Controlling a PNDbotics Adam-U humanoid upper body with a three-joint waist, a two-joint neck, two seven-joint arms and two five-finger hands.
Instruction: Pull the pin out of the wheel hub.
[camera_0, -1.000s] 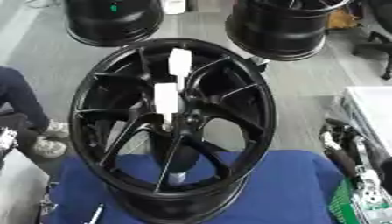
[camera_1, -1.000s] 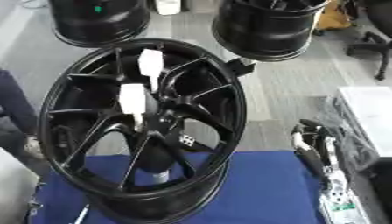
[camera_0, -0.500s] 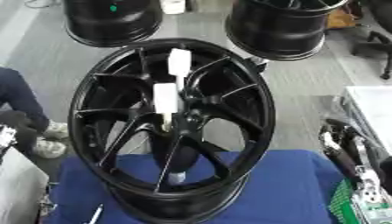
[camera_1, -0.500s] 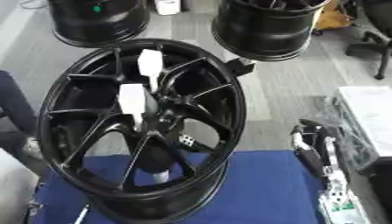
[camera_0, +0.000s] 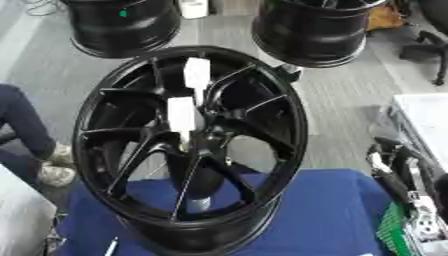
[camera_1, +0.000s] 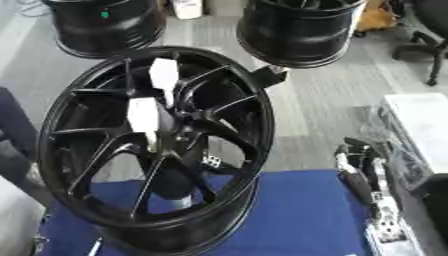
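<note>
A black multi-spoke wheel hub (camera_0: 131, 150) lies flat on a blue-covered table (camera_0: 324, 210), its face turned up. Two white tags hang on it, one near the top (camera_0: 196, 73) and one at the centre (camera_0: 181, 114). A thin pale pin (camera_0: 185, 141) sticks down from under the centre tag at the hub's middle. My right hand (camera_0: 395, 172) rests at the lower right edge, fingers up and relaxed, well apart from the wheel and holding nothing. My left hand does not show.
Two more black wheels (camera_0: 122, 25) (camera_0: 315, 30) stand on the grey floor behind. A person's legs and shoes (camera_0: 31, 140) are at the left edge. A white table corner (camera_0: 429, 120) is at right. A pale cylinder (camera_0: 199, 204) shows through the lower spokes.
</note>
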